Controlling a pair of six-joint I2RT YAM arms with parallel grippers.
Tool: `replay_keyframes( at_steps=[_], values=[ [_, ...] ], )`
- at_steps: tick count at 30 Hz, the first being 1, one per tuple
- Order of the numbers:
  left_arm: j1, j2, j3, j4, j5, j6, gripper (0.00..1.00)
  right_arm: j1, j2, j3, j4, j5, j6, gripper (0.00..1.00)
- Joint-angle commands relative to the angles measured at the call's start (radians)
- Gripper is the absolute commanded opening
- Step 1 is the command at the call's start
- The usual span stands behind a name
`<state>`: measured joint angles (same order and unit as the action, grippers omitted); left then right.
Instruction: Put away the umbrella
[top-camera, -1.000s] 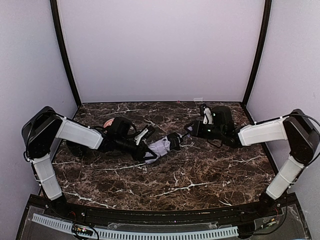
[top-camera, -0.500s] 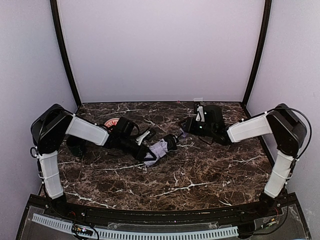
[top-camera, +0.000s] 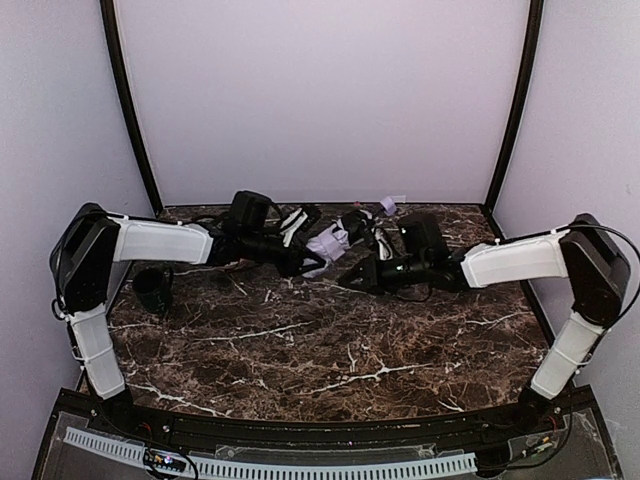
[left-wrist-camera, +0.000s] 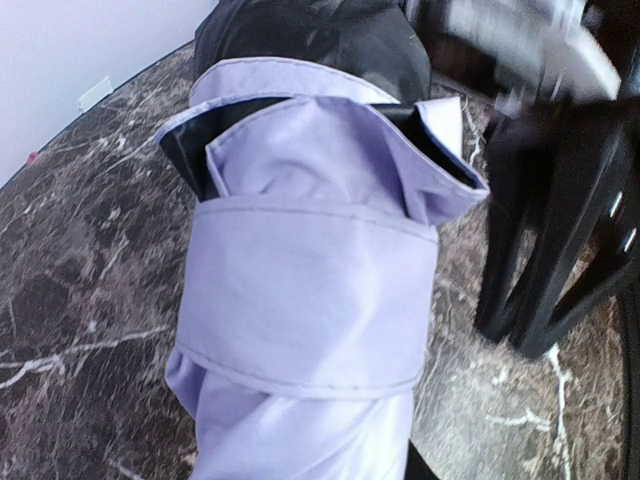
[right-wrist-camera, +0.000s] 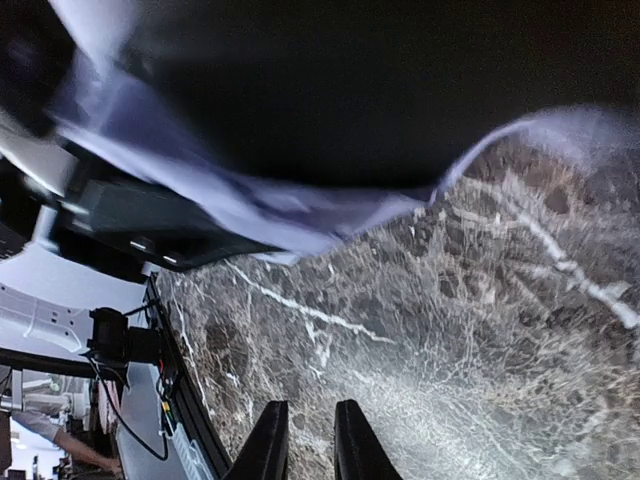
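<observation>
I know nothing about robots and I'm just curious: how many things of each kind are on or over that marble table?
robot arms: 2 (left arm, right arm)
umbrella: 1
small dark container: 1
reddish plate: 1
total: 5

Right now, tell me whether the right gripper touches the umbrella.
Apart. The right wrist view shows the right gripper with nothing between its nearly closed fingers, marble showing between them and the umbrella above.

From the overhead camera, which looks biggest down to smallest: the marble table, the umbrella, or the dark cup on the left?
1. Marble table, by far the largest.
2. Umbrella, though it is partly hidden.
3. Dark cup, the smallest.
</observation>
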<state>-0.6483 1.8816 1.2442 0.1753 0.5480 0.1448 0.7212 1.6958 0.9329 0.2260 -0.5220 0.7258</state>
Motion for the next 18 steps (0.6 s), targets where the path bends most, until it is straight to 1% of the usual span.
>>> replay_keyframes(
  at_steps=[1,2,5,7,8,11,12,14,15,16,17,18],
  values=[
    [-0.007,-0.097,-0.055,-0.182,-0.165,0.222,0.0,-0.035,-0.193,0.144,-0.23,0.019,-0.175,0.18],
    [-0.007,-0.108,-0.068,-0.187,-0.205,0.244,0.0,-0.045,-0.216,0.171,-0.282,0.02,-0.206,0.19],
    [-0.007,-0.14,-0.083,-0.209,-0.343,0.389,0.0,-0.064,-0.269,0.286,-0.478,-0.012,-0.33,0.24],
    [-0.015,-0.17,-0.082,-0.231,-0.416,0.52,0.0,-0.066,-0.278,0.378,-0.634,0.014,-0.413,0.31],
    [-0.026,-0.189,-0.084,-0.24,-0.441,0.608,0.0,-0.067,-0.277,0.417,-0.717,0.043,-0.453,0.36],
    [-0.086,-0.256,-0.093,-0.3,-0.473,0.897,0.0,-0.068,-0.229,0.492,-0.835,0.173,-0.562,0.52],
    [-0.111,-0.283,-0.109,-0.301,-0.49,0.988,0.0,-0.068,-0.197,0.52,-0.864,0.176,-0.598,0.59],
    [-0.17,-0.339,-0.172,-0.254,-0.561,1.171,0.0,-0.068,-0.121,0.601,-0.908,0.121,-0.653,0.72],
    [-0.196,-0.366,-0.212,-0.217,-0.591,1.249,0.0,-0.066,-0.068,0.64,-0.924,0.08,-0.672,0.84],
    [-0.219,-0.393,-0.245,-0.167,-0.627,1.314,0.0,-0.058,-0.026,0.68,-0.942,0.043,-0.693,0.94],
    [-0.237,-0.406,-0.279,-0.113,-0.661,1.358,0.0,-0.042,0.006,0.716,-0.964,0.033,-0.719,0.99],
    [-0.25,-0.413,-0.304,-0.057,-0.695,1.394,0.0,-0.014,0.034,0.75,-0.986,0.021,-0.771,0.99]
  ],
)
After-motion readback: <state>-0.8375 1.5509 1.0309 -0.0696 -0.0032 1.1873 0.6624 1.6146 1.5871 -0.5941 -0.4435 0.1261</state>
